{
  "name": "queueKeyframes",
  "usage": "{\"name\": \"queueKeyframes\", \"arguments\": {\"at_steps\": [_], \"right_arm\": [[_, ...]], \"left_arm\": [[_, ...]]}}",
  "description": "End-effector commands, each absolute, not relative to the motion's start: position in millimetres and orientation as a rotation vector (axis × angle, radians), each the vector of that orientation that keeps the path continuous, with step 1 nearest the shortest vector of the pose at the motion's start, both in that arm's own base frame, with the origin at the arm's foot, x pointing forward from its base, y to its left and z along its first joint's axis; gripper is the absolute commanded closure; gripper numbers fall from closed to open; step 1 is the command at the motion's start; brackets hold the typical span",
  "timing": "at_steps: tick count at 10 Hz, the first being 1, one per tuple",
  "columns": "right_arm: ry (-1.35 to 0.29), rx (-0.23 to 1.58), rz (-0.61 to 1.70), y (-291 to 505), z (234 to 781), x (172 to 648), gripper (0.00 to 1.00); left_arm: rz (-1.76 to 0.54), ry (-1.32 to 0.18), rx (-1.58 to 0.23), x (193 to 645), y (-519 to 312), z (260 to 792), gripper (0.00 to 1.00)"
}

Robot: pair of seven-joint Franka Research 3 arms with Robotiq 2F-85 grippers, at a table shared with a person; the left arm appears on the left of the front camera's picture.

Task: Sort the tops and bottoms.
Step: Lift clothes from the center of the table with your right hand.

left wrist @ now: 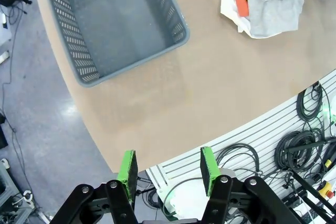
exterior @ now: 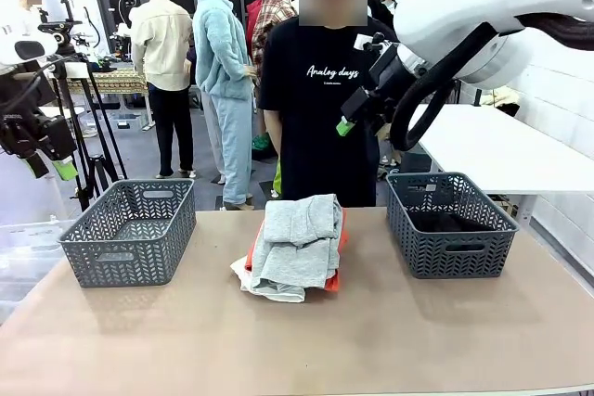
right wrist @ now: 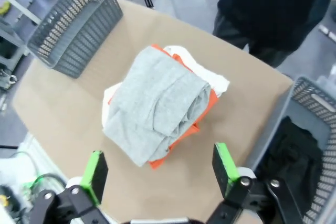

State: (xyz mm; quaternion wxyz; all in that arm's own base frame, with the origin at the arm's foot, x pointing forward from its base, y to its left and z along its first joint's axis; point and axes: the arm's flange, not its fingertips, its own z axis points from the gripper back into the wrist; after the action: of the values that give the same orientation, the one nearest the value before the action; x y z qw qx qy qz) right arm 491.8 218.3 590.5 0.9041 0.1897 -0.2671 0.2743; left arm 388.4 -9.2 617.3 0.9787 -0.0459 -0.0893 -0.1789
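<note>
1. Right jaws: wide open, nothing between the pads [right wrist: 96, 170]. They hang high above the pile, aimed down at it. Prob. lining up for a pick.
2. Left jaws: partly apart, empty, pads [left wrist: 127, 167] bare. They're held up off the desk's [exterior: 297, 350] near-left edge, over floor and cabling. Prob. kept aside so the right arm gets the middle.
3. Tops: one loose pile mid desk, between the two baskets.
   - Grey top [right wrist: 157, 103] lies uppermost, roughly folded.
   - Orange top [right wrist: 209, 104] is under it, edges poking out.
   - White top [exterior: 271, 290] is lowest, sticking out at the near-left corner.
4. Left basket [left wrist: 176, 22]: empty inside. Right basket [exterior: 455, 252]: holds a dark garment [right wrist: 294, 156], type unclear, maybe bottoms. If so, tops likely go left.
5. Person [exterior: 320, 108] stands at the far edge right behind the pile, no hand on it.
6. Task barely begun for the tops, all three unsorted.
7. Grey top is the reachable one. The layers are soft and overlap, so a deep pinch could drag the orange top along.
</note>
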Motion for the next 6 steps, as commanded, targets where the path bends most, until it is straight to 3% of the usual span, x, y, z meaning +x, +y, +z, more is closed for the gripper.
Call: {"name": "queueKeyframes", "arguments": {"at_steps": [1,6], "right_arm": [[-0.485,0.254,0.512,260,573,536,0.00],[-0.278,0.157,0.567,330,510,598,0.00]], "left_arm": [[-0.359,-0.173,-0.083,387,-9,617,0.36],[-0.359,-0.173,-0.083,387,-9,617,0.36]]}}
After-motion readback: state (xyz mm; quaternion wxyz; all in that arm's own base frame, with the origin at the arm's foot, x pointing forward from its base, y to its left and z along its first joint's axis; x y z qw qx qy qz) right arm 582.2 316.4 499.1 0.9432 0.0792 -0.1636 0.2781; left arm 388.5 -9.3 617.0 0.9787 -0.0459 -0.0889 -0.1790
